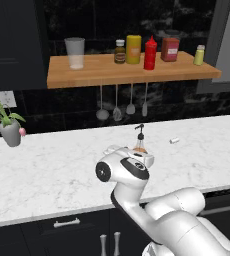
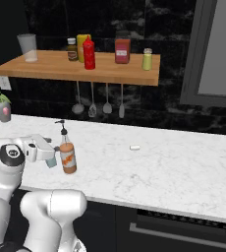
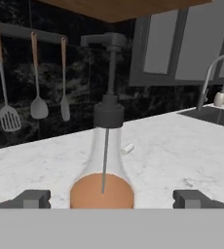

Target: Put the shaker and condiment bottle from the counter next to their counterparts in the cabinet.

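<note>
The condiment bottle (image 2: 68,156) stands upright on the white marble counter (image 2: 174,167), orange-brown with a thin black pump top. In the hand view the condiment bottle (image 3: 104,160) sits between my two fingertips (image 3: 33,198), with a gap on each side. My gripper (image 3: 111,199) is open just short of it, at the height of its upper body. From the right base view the gripper (image 2: 53,158) is level with the bottle's label. The small pale shaker (image 2: 134,147) lies on its side further right on the counter. On the wooden cabinet shelf (image 1: 87,75) stand the yellow bottle (image 1: 133,49), red squeeze bottle (image 1: 150,53) and yellow-green shaker (image 1: 199,55).
The shelf also holds a clear glass (image 1: 75,52), a small brown jar (image 1: 119,51) and a red-labelled jar (image 1: 170,49). Several utensils (image 1: 117,107) hang under it. A potted plant (image 1: 7,125) stands at the counter's left end. A faucet (image 3: 211,78) rises at the far right.
</note>
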Robot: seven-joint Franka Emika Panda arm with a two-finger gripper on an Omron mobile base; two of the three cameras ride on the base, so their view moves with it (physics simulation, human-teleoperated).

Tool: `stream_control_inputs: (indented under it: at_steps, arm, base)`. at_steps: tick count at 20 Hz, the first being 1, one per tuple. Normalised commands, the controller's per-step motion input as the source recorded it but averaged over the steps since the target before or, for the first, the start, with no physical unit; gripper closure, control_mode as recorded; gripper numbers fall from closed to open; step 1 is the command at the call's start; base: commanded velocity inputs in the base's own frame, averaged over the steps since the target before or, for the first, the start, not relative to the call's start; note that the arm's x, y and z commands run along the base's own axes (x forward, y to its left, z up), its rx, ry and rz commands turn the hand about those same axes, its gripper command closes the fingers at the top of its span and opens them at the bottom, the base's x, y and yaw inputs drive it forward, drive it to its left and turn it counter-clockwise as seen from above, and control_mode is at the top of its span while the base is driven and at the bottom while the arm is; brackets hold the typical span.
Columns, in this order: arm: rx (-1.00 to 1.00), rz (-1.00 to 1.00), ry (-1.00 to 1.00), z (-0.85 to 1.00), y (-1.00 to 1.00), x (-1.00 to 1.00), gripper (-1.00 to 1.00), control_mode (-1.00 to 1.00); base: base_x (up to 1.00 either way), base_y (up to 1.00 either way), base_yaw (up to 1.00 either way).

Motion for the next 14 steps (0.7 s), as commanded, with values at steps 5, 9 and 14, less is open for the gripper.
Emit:
stream_control_inputs:
  at_steps: [5,9,14]
  arm:
    - [0.04,0.00,0.00,0.00,-0.02,0.00,-1.00,-1.00]
    - [0.00,0.00,0.00,0.00,0.00,0.11,-1.00,-1.00]
    - [0.00,0.00,0.00,0.00,0.00,0.31,-1.00,-1.00]
  base:
    - [0.00,0.00,0.00]
    - [0.00,0.00,0.00]
    - [0.00,0.00,0.00]
